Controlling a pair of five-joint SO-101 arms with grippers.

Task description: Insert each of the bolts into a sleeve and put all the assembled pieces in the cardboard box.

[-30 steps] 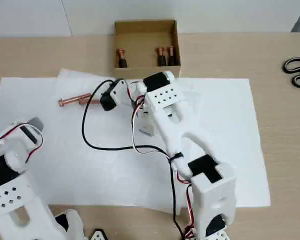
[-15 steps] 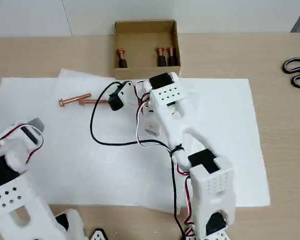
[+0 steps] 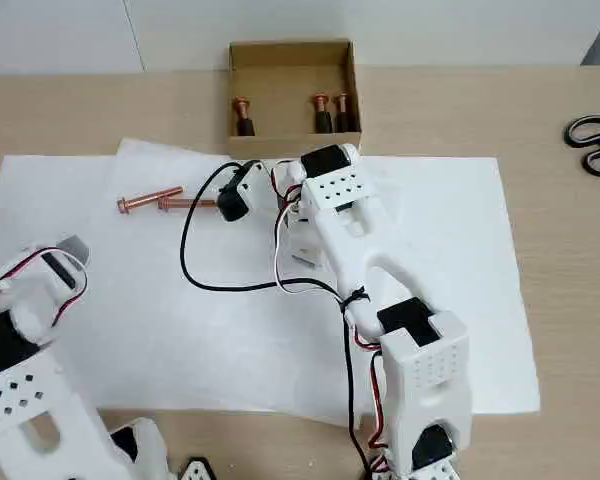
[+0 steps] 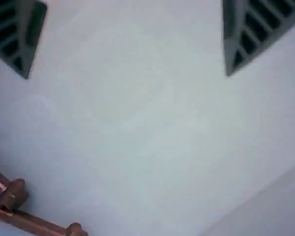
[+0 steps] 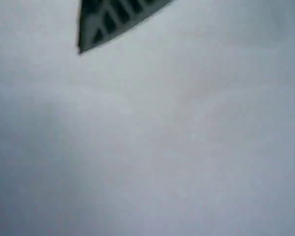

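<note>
The two loose bolts (image 3: 140, 203) lie nearly touching at 10 o'clock on the white paper (image 3: 460, 300). A grab at one could roll the other, and the black cable (image 3: 185, 260) looping just beside them might drag them. The left gripper (image 4: 127, 73) hangs spread wide and empty at 8 o'clock; whether the right gripper (image 3: 298, 245), mid-table, grips anything I cannot tell. The cardboard box (image 3: 238, 95) at 12 o'clock holds three assembled pieces (image 3: 322, 113). The table (image 3: 80, 110) is pale wood, with scissors (image 3: 595, 140) at 2 o'clock and a white wall (image 3: 430, 30) behind

Robot workbench, wooden table (image 3: 540, 90), scissors (image 3: 595, 143)
</note>
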